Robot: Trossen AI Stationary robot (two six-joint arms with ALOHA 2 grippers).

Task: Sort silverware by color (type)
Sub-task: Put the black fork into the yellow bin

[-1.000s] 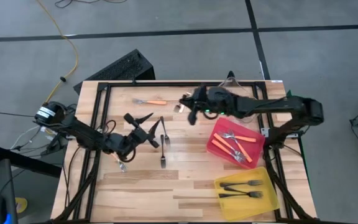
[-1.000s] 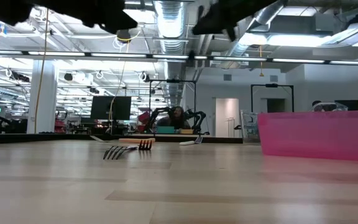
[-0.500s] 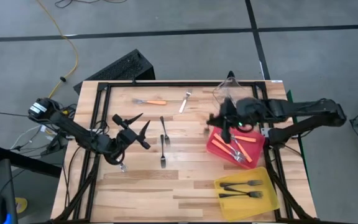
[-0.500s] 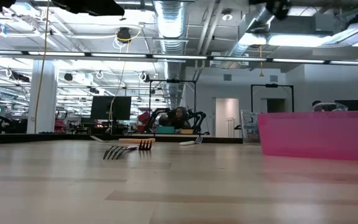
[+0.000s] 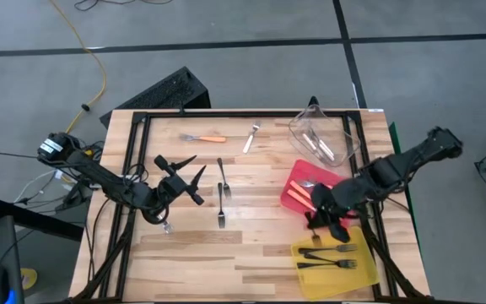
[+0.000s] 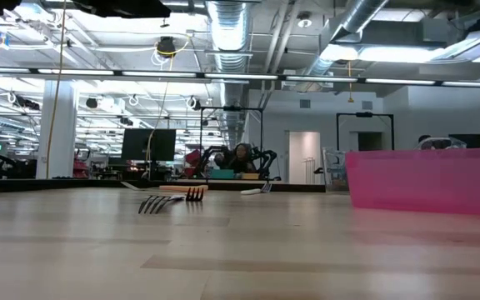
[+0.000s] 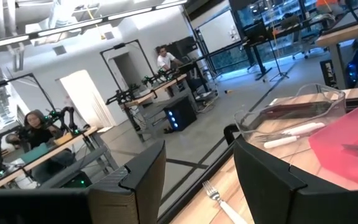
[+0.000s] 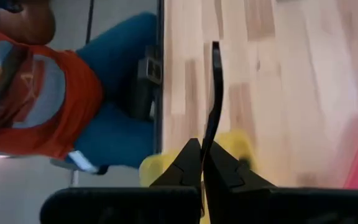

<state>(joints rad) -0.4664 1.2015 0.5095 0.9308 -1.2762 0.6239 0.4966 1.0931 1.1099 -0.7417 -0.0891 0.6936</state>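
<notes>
My right gripper (image 5: 317,217) hangs over the gap between the red bin (image 5: 298,176) and the yellow bin (image 5: 363,268), shut on a black fork (image 8: 212,87). My left gripper (image 5: 184,173) stands open above the table's left part, nothing between its fingers (image 7: 143,180). Loose on the wood lie two black forks (image 5: 222,175) (image 5: 222,213), an orange-handled fork (image 5: 204,138) and a pale fork (image 5: 251,139). The red bin holds orange-handled forks, the yellow bin black forks (image 5: 327,253), the clear bin (image 5: 319,139) pale ones. My right gripper pinches the black fork between its two fingers at one end of the fork (image 8: 207,132). The fork runs on past the fingertips, along the line of the fingers. The fingers slant downward, and the fork is lifted clear of the table.
The three bins stand along the table's right side. A black frame (image 5: 133,169) rims the table. A person in an orange top (image 8: 30,87) shows past the table's edge in the right wrist view. Bare wood lies at the near middle (image 5: 243,253).
My right gripper has swept from the far middle of the table toward the right and near edges, across the red bin, turning and tipping downward, still shut on the black fork. My left gripper has drawn back a little toward the table's left edge, still open.
</notes>
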